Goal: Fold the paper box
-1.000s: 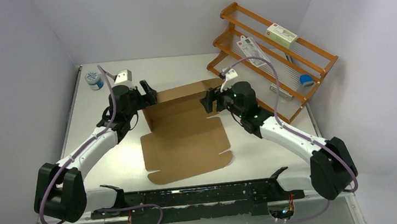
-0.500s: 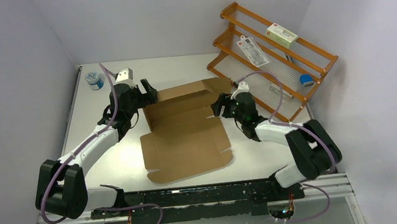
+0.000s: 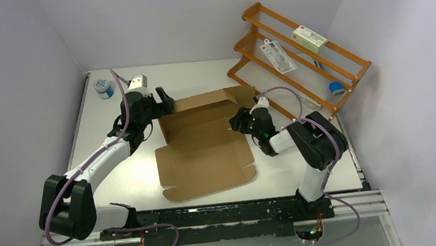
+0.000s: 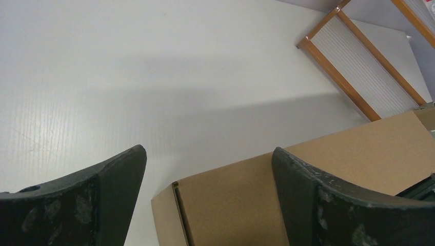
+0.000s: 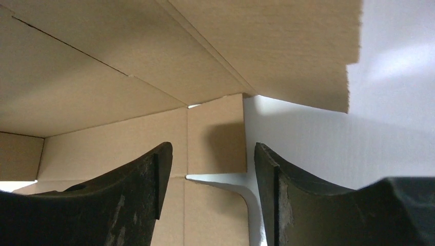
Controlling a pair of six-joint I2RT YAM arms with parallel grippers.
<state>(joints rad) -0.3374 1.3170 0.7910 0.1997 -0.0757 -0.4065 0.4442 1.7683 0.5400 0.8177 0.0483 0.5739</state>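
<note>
1. White table point(image 3: 118, 172) boxed in by pale grey walls point(image 3: 193, 17) on the left, far and right sides; a black rail point(image 3: 212, 215) runs along the near edge by the arm bases.
2. Paper box point(image 3: 203, 154) sits mid-table, between the two arms, brown corrugated and half folded.
3. Its long axis runs near to far, skewed a little so the far end sits further right.
4. The big flat panel with notched corners lies on the table and points at the arm bases; the tray end is at the far side.
5. The back wall stands raised along the far edge and the left side wall is up too. The right side is hard to read behind the arm.
6. Left gripper point(image 3: 164, 101) is at the far left corner of the box, jaws spread wide. In the wrist view that corner shows between the fingers point(image 4: 77, 202); I cannot tell whether they touch it.
7. Right gripper point(image 3: 236, 121) is low at the right side of the box, jaws apart. In the wrist view a small cardboard tab point(image 5: 218, 133) shows between the fingers point(image 5: 133, 200), with a thin gap on each side, so it is not clamped.
8. Orange wooden rack point(image 3: 246, 67) leans at the far right and holds a white carton with red label point(image 3: 309, 37), a flat packet point(image 3: 276, 55) and something small and blue point(image 3: 336, 87).
9. Small round tin point(image 3: 103, 87) stands at the far left corner, well apart from the box.
</note>
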